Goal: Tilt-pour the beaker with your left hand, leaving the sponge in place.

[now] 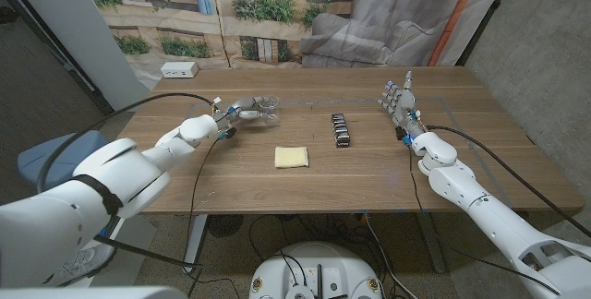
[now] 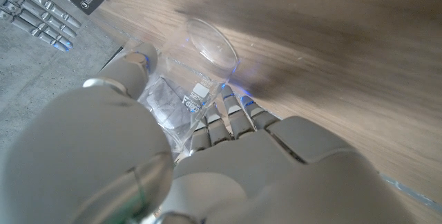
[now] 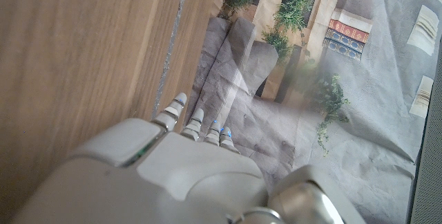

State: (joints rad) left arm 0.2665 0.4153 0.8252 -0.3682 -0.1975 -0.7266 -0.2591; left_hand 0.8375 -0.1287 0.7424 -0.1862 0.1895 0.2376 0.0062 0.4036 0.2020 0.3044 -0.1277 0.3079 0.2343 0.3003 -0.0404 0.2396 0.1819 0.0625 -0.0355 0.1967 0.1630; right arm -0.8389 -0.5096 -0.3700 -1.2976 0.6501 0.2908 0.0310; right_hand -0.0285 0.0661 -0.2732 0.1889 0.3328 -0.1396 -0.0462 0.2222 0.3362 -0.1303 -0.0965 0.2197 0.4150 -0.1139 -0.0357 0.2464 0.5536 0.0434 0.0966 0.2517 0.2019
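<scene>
Fingers (image 2: 235, 117) of the left hand (image 1: 233, 114) were wrapped around the clear glass beaker (image 1: 263, 108), with the thumb (image 2: 128, 68) pressing on the opposite side, so the vessel was gripped between them. In the left wrist view the beaker (image 2: 200, 65) lay tipped well over, its long axis close to level and its open rim (image 2: 210, 41) turned away from the palm. From the head view its mouth pointed to the right, toward the middle of the wooden table (image 1: 369, 174), at the far left part of the tabletop.

Near the table's centre, well apart from the beaker and nearer the robot, lay the yellow sponge (image 1: 291, 157). Just right of and beyond the sponge lay a small black block with pale markings (image 1: 342, 130); what it was could not be told.

At the right side, the right hand (image 1: 400, 103) stood upright with its fingers (image 1: 395, 91) held straight and slightly apart, holding nothing. A white power strip (image 1: 177, 70) sat at the far left corner. A printed backdrop of plants (image 1: 268, 4) hung behind the table.
</scene>
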